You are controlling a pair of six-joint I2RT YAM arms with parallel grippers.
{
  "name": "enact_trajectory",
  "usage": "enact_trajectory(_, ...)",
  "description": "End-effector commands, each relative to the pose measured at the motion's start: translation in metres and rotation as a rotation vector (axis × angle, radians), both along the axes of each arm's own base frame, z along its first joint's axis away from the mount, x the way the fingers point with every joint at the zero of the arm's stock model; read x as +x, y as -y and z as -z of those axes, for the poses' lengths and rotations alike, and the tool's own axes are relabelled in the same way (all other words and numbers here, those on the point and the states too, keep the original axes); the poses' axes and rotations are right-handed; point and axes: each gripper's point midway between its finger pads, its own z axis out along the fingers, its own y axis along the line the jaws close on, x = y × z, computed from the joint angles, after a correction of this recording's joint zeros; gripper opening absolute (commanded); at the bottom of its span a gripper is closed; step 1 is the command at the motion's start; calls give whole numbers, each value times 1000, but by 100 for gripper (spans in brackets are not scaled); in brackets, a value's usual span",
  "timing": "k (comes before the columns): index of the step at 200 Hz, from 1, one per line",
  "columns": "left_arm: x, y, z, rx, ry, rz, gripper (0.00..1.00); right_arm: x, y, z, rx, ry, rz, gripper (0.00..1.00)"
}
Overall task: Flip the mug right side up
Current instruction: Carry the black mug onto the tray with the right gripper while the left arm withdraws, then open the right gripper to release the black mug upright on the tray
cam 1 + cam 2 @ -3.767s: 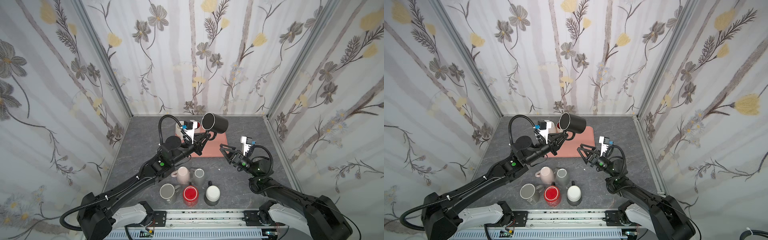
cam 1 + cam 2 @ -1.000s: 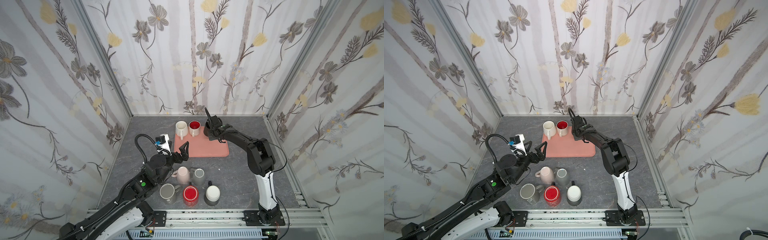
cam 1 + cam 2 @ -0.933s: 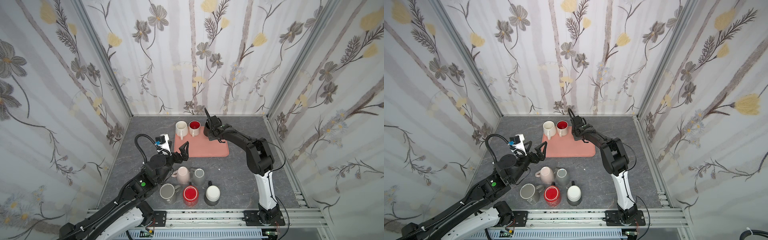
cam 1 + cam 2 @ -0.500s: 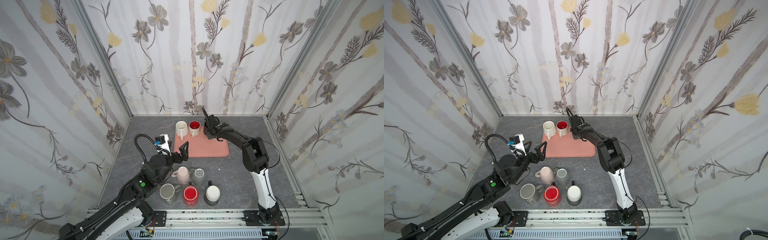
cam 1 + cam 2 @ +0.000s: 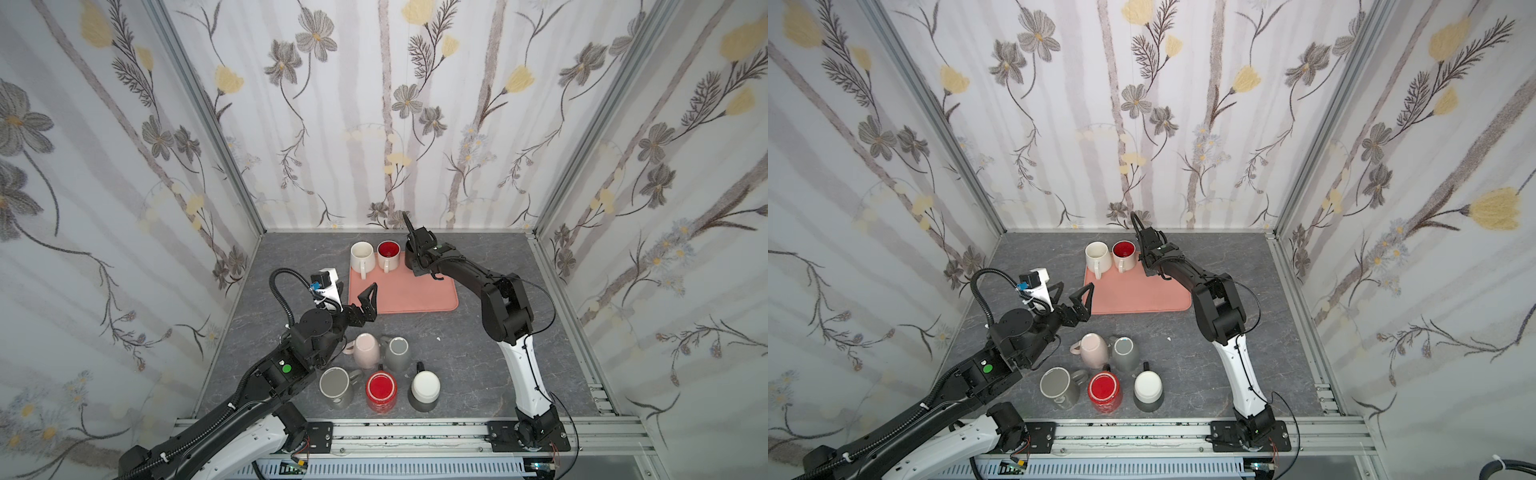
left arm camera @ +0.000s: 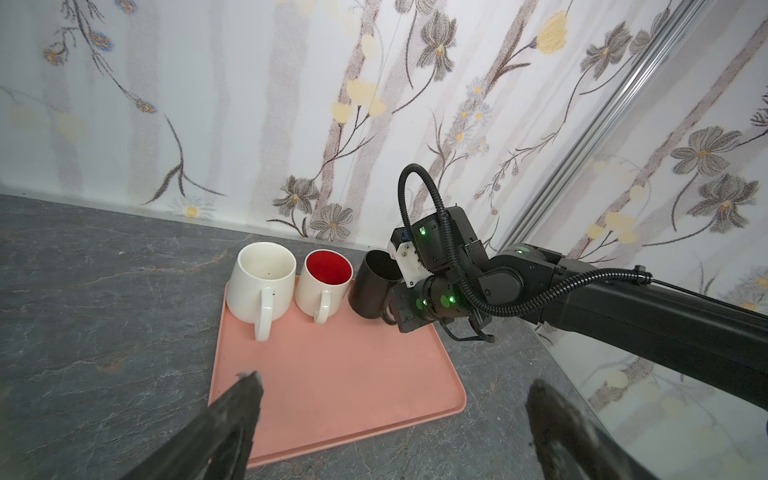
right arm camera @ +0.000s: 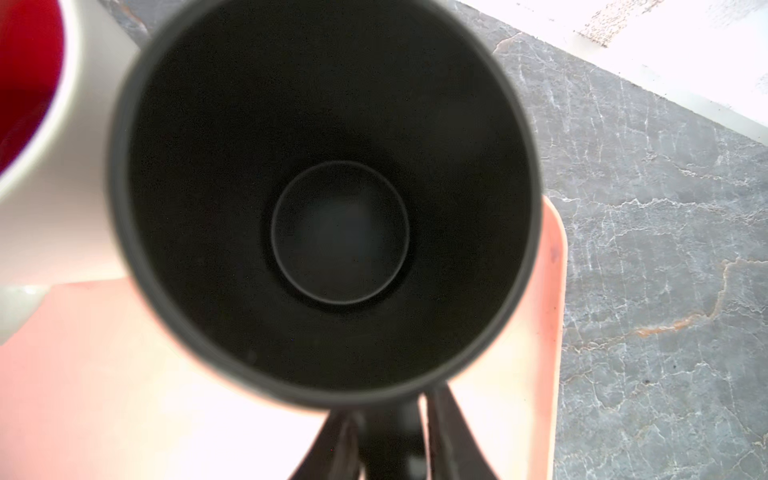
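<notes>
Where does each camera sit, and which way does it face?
A top view: high above the front rail, looking down on the grey table; left arm and right arm both shown.
A top view: alongside, facing the same way; same table, both arms, pink tray.
Left wrist: on the left arm, facing the back wall across the tray; own open jaws in front, right arm beyond.
Right wrist: looks down into the black mug; own jaws straddle its handle.
Shared: left wrist and both top views show the red-lined mug.
</notes>
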Motion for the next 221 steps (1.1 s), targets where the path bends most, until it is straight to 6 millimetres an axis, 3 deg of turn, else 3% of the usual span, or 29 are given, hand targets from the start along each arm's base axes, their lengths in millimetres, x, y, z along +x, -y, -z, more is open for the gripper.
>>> enact_trajectory(1, 1, -3, -7, -26, 14, -20, 100, 2, -5, -8, 25, 19, -6, 37)
enact_trajectory(28, 2, -3, -8, -29, 13, -20, 100, 0, -6, -26, 65, 55, -9, 49)
enact_trajectory(47, 2, -1, -8, -29, 10, -13, 100, -6, -5, -49, 121, 108, -9, 58)
enact_trajectory(78, 4, 5, -3, -21, -10, 3, 100, -32, -3, -88, 250, 176, -24, 64)
enact_trajectory(95, 7, 8, 1, -8, -33, 4, 100, -59, 1, -107, 340, 200, -38, 66)
enact_trajectory(115, 9, 11, 8, 5, -55, 4, 100, -103, 2, -118, 456, 202, -78, 69)
enact_trajectory(121, 9, 12, 10, 6, -60, 10, 100, -119, 3, -113, 474, 189, -89, 70)
enact_trajectory(124, 9, 13, 10, 6, -61, 14, 100, -126, 3, -123, 494, 206, -98, 70)
enact_trajectory(149, 10, 23, 23, 21, -92, 54, 100, -185, 7, -117, 553, 191, -154, 78)
enact_trajectory(177, 12, 40, 48, 56, -170, 108, 100, -236, 8, -114, 624, 168, -217, 91)
enact_trajectory(180, 12, 42, 51, 64, -180, 117, 100, -243, 10, -104, 617, 149, -221, 92)
enact_trajectory(195, 12, 52, 68, 112, -241, 156, 100, -264, 9, -98, 633, 137, -243, 100)
enact_trajectory(221, 4, 66, 94, 193, -343, 207, 100, -295, 6, -90, 643, 114, -292, 100)
